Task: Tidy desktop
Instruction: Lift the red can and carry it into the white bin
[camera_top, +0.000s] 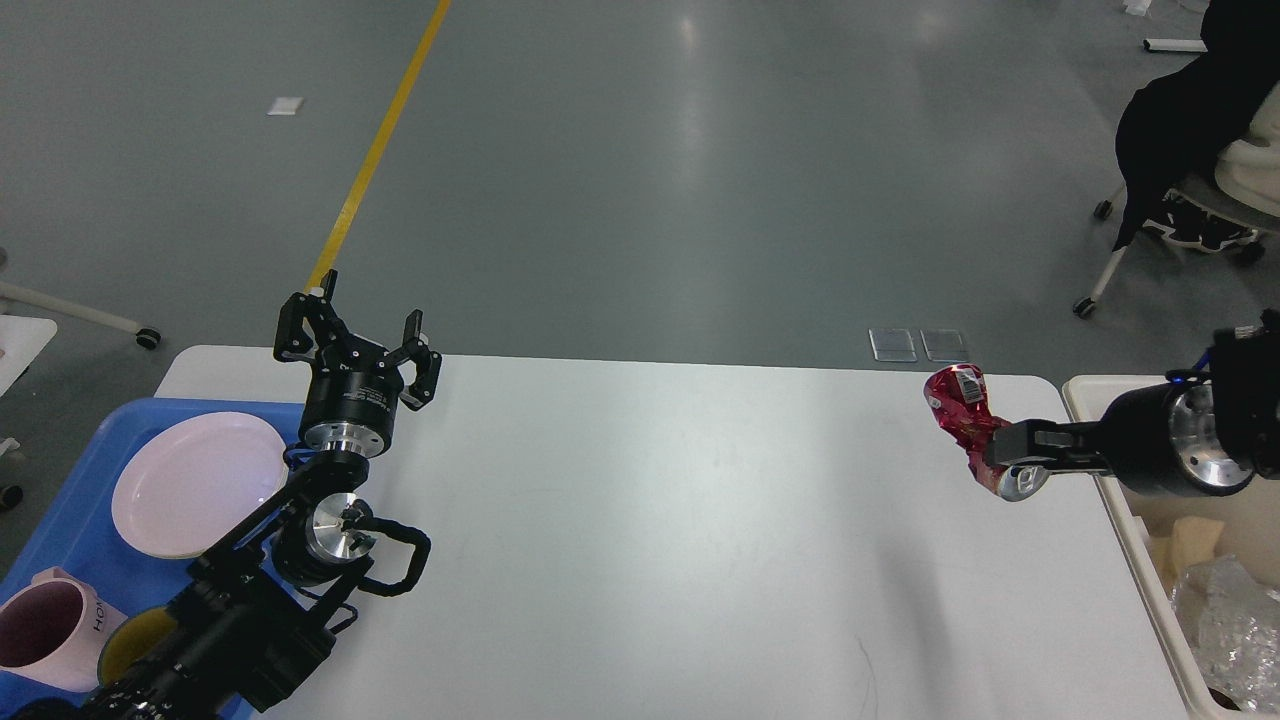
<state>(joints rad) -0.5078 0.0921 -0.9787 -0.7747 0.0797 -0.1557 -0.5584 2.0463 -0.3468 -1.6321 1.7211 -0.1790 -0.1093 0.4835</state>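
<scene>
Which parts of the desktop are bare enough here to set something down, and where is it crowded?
The desktop is bare from the left gripper across to the crushed red can held in the right gripper. Crowded: the blue tray holding plate and mugs, and the cream bin.
</scene>
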